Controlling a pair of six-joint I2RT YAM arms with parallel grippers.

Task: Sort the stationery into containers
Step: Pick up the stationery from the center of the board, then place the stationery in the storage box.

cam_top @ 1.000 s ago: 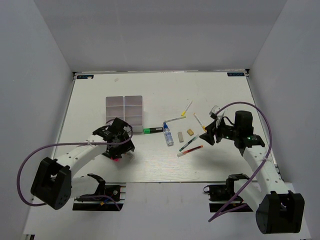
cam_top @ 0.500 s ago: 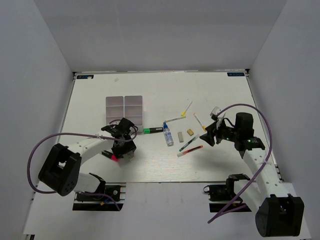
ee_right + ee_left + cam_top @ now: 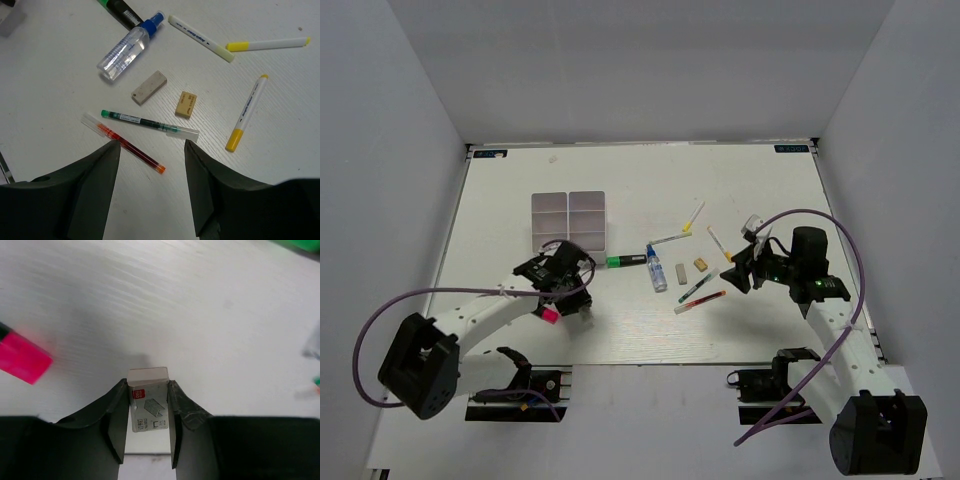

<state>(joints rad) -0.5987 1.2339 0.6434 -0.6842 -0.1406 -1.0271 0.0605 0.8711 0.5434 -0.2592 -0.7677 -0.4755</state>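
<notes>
My left gripper (image 3: 578, 305) is shut on a small white staple box (image 3: 147, 400), held between both fingers (image 3: 146, 390) over the bare table. The black marker with a pink cap (image 3: 546, 313) lies just beside it, its cap at the left of the left wrist view (image 3: 22, 356). The white compartment tray (image 3: 550, 203) stands behind the left arm. My right gripper (image 3: 733, 275) is open and empty (image 3: 152, 145) above the red pen (image 3: 127, 145) and green pen (image 3: 145, 122).
Mid-table lie the green highlighter (image 3: 620, 262), a blue-capped clear bottle (image 3: 125, 47), a grey eraser (image 3: 149, 87), a beige eraser (image 3: 186, 104) and three yellow-ended white pens (image 3: 247, 112). White walls enclose the table on three sides.
My left gripper has shifted slightly with the staple box, and the pink cap now shows clear of it. The right arm has hardly moved.
</notes>
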